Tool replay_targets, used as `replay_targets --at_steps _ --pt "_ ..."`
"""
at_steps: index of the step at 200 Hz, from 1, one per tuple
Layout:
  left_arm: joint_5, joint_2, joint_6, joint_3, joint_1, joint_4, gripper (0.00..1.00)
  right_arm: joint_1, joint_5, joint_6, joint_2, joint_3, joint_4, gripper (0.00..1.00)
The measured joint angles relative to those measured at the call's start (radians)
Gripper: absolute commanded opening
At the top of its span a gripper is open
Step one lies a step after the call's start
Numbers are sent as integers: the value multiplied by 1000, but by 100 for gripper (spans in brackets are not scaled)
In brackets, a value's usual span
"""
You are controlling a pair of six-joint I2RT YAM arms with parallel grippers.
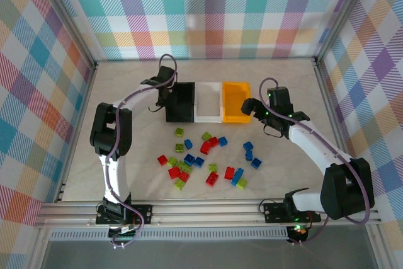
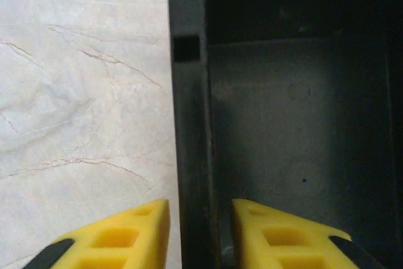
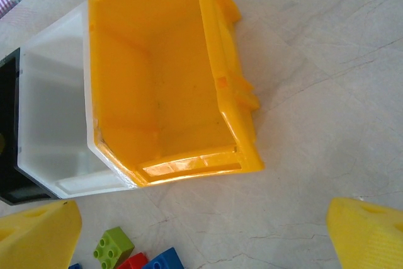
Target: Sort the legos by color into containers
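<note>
Table: pale marbled top, checked cloth walls around it.

Left arm: reaches up and in toward the far centre. Right arm: slants in from the right toward the same spot.

Containers: three bins in a row at the far centre, walls touching. Black bin on the left, white bin in the middle, orange-yellow bin on the right.

Left gripper: over the black bin's left wall. Fingers parted only a little and astride that wall, one outside over the table, one inside over the bin floor. The outer finger sits right at the wall's face. A thin dark gap shows between the inner finger and the wall. Nothing pinched between them.

Right gripper: just off the orange-yellow bin's near right corner, above bare table. Fingers spread wide, one at each lower corner of the wrist view. Nothing between them, nothing touched.

Legos: red, blue and lime green bricks scattered loose on the table, nearer the arms than the bins, between the two arms. From the right wrist, a green brick, a red brick and a blue brick lie together in front of the white bin, near the gripper's left finger.
</note>
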State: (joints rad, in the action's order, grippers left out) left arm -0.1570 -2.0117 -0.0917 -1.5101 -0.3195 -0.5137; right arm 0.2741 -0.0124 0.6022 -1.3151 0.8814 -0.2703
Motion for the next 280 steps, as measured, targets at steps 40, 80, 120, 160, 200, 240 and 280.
replay_targets --at_steps 40,80,120,160,200,240,280 --pt "10 35 -27 16 3 -3 95 0 -4 -4 0 20 -27 100" --pt "90 227 -134 23 4 35 100 1 -27 -31 0 67 -103 98" --pt "216 523 -309 225 3 209 100 48 -25 -69 -20 45 -210 95" --pt "285 663 -461 514 3 334 100 153 32 -107 -154 40 -310 88" --pt "300 730 -557 659 15 341 100 219 93 -129 -271 42 -377 84" --pt "321 766 -606 695 51 393 100 232 137 -143 -354 70 -405 76" --pt "378 752 -663 725 104 417 100 232 164 -153 -374 102 -402 62"
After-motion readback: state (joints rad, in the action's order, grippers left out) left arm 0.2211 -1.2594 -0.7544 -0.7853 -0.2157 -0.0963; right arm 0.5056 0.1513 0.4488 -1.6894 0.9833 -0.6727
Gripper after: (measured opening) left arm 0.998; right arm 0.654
